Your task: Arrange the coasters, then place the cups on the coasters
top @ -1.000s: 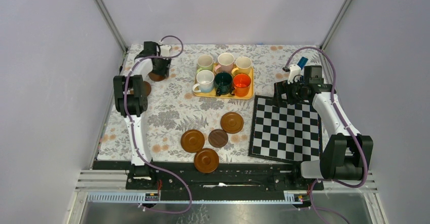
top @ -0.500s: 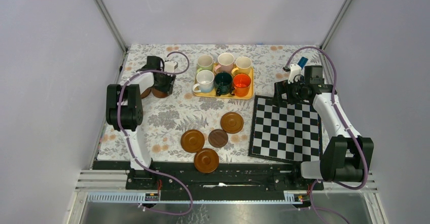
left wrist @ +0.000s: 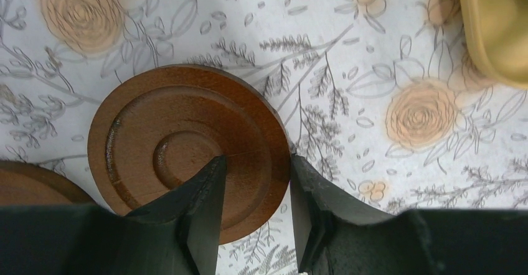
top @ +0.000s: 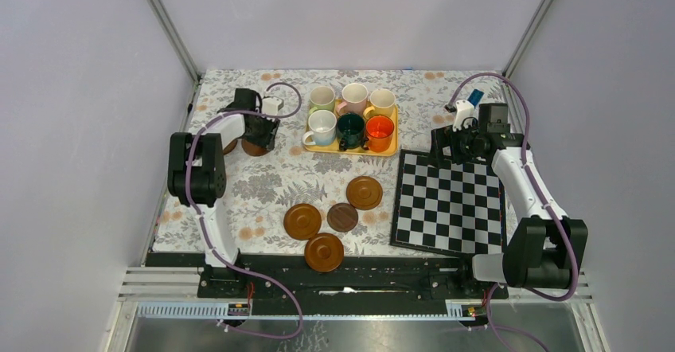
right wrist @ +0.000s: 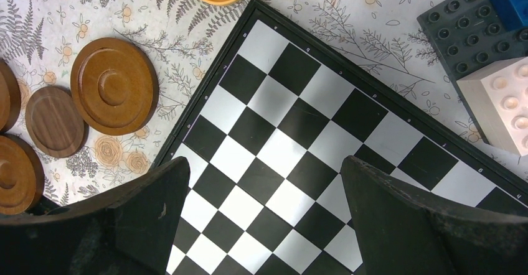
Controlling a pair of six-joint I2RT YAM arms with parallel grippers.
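Note:
In the left wrist view my left gripper [left wrist: 253, 163] is shut on the rim of a brown coaster [left wrist: 162, 138], with one finger inside the rim and the other outside it. A second coaster [left wrist: 25, 185] lies just left of it. From above, this gripper [top: 256, 137] sits left of the yellow tray [top: 350, 150], which holds the cups: light green [top: 321, 97], pink [top: 354, 95], yellow [top: 382, 100], white [top: 321, 127], dark green [top: 350, 129] and orange [top: 380, 132]. Several more coasters [top: 364, 193] lie near the front. My right gripper [right wrist: 266, 163] hangs open and empty over the chequered board [right wrist: 292, 119].
The chequered board [top: 450, 201] covers the right front of the flowered cloth. Toy building blocks, a dark grey one [right wrist: 473, 26] and a white one [right wrist: 504, 101], lie beyond its far right edge. The tray's corner [left wrist: 492, 32] is close to the right of the held coaster.
My left gripper has moved nearer and a little to the right, taking the coaster with it. The right arm has stayed still.

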